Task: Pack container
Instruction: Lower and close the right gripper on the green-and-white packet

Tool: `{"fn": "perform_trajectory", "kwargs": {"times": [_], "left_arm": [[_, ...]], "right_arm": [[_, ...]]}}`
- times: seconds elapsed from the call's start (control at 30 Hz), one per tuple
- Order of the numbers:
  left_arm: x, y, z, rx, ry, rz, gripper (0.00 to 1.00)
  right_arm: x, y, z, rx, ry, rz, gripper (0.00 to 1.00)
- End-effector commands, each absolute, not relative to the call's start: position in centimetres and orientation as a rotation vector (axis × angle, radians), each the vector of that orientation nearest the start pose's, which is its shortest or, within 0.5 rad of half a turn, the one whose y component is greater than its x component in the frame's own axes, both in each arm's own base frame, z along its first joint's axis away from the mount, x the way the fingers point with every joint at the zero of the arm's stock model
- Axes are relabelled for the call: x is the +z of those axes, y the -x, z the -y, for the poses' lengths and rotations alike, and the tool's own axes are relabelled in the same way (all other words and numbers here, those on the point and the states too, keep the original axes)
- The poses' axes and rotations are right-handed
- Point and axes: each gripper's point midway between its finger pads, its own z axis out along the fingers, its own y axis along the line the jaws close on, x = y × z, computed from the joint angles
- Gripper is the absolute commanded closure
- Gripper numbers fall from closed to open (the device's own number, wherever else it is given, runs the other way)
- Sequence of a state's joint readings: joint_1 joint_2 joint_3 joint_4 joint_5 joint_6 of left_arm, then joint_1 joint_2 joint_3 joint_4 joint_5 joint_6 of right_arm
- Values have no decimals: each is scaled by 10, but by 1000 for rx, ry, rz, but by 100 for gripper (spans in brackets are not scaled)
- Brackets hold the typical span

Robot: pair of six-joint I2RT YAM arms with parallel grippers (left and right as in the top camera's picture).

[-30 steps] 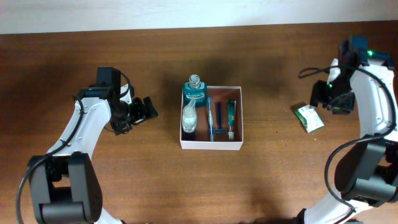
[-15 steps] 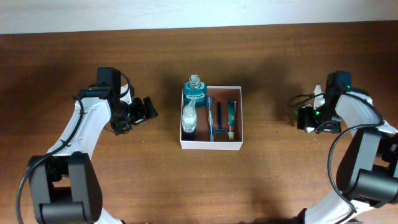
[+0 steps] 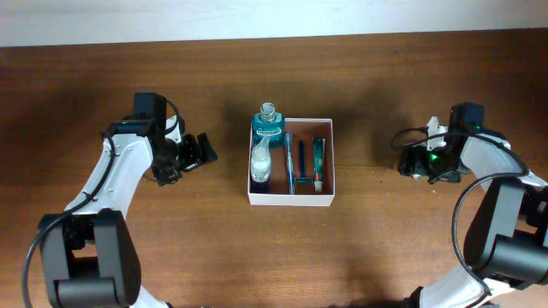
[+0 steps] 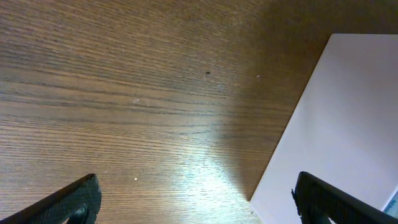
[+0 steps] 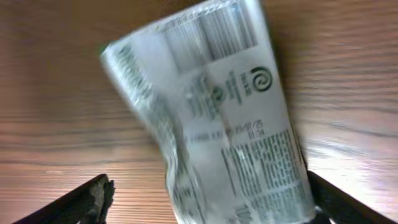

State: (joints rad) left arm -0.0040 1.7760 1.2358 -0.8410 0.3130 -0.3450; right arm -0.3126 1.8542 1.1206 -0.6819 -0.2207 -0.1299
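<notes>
Brown wooden table (image 3: 377,248) carries the container (image 3: 291,200) at its middle, with a bottle (image 3: 266,128), toothbrush (image 3: 290,162) and tube (image 3: 318,161) in it. The left gripper (image 3: 202,151) hovers near its left side, jaws wide and empty; the left wrist view shows mostly bare table, with the container's white outer wall at the right. The right gripper (image 3: 411,162) sits well apart on the other side, jaws spread around a packet (image 5: 217,124), which the overhead view hides beneath it.

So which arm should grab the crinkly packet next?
Right. The right hand hangs open over the packet, with its fingers on either side of it. The left hand is open over bare table, on the far side of the container, holding nothing.
</notes>
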Motion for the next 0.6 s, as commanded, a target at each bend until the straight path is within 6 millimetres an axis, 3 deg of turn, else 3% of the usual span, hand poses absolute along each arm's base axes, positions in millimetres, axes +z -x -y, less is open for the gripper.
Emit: {"fn": "perform_trajectory", "kwargs": {"times": [0.0, 0.17, 0.43, 0.57], "left_arm": [[59, -357, 54, -509, 466, -2945, 1], [59, -357, 54, -509, 466, -2945, 1], [59, -357, 54, -509, 466, -2945, 1], [59, -357, 54, -509, 466, -2945, 1]], "right_arm": [[13, -349, 32, 564, -243, -2873, 14], [10, -349, 31, 504, -214, -2897, 12], [0, -339, 66, 196, -243, -2973, 12], [0, -341, 70, 168, -294, -2967, 12]]}}
